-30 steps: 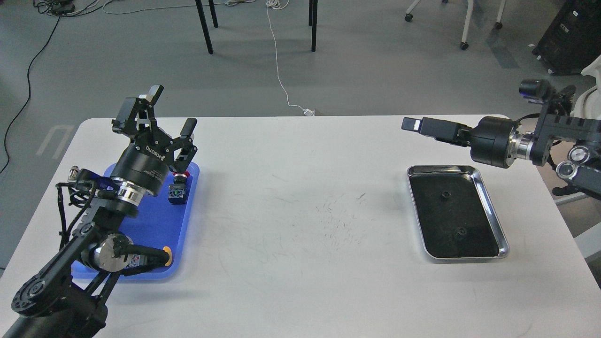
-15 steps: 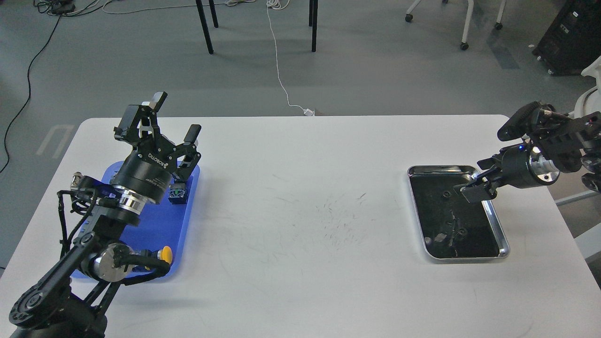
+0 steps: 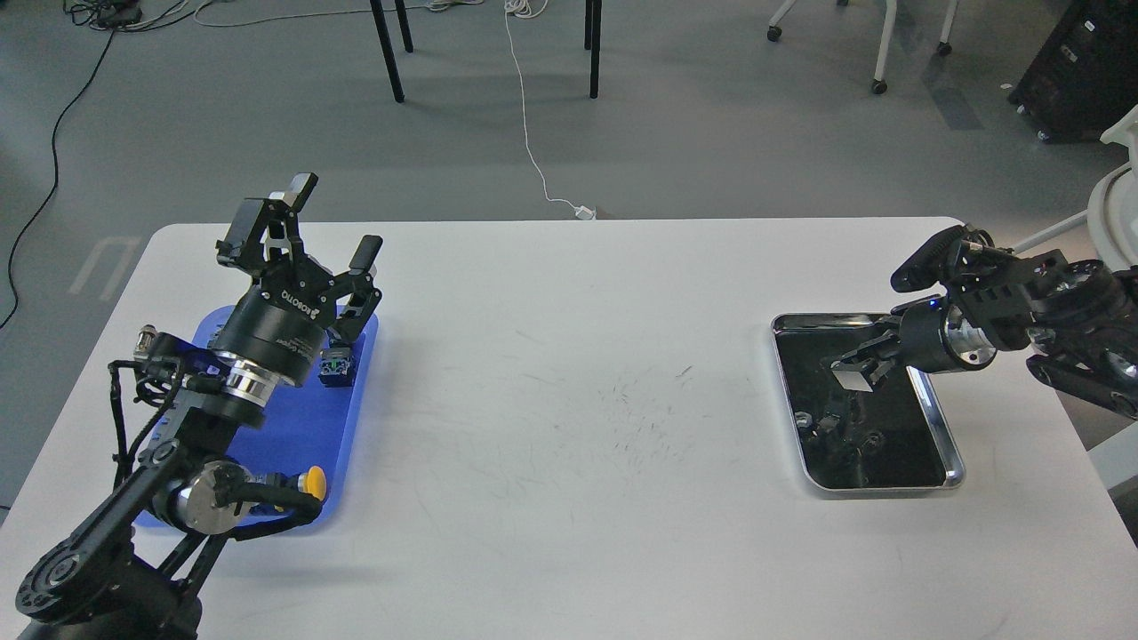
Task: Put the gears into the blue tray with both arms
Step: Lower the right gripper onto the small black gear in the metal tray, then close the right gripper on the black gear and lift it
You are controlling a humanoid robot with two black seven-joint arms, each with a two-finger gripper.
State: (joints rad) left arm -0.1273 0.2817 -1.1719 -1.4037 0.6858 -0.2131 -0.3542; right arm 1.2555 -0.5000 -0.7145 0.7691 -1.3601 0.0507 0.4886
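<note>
The blue tray (image 3: 302, 427) lies at the table's left, partly covered by my left arm. My left gripper (image 3: 335, 218) hangs above the tray's far end, its fingers spread wide and holding nothing. At the right, a silver metal tray (image 3: 949, 440) with a dark bottom holds two small black gears. My right gripper (image 3: 853, 372) points down and left into that tray's middle, low over the dark bottom. It is seen small and dark, so its fingers cannot be told apart. Any gear under it is hidden.
Two push-button switches lie in the blue tray: one (image 3: 336, 366) under my left gripper and a yellow-capped one (image 3: 311, 482) at the near end. The white table (image 3: 578, 427) shows only scuff marks in its middle. Chair legs and cables are on the floor beyond.
My right gripper swung from above the table's far right edge down and leftward into the silver tray. My left gripper held almost still, open.
</note>
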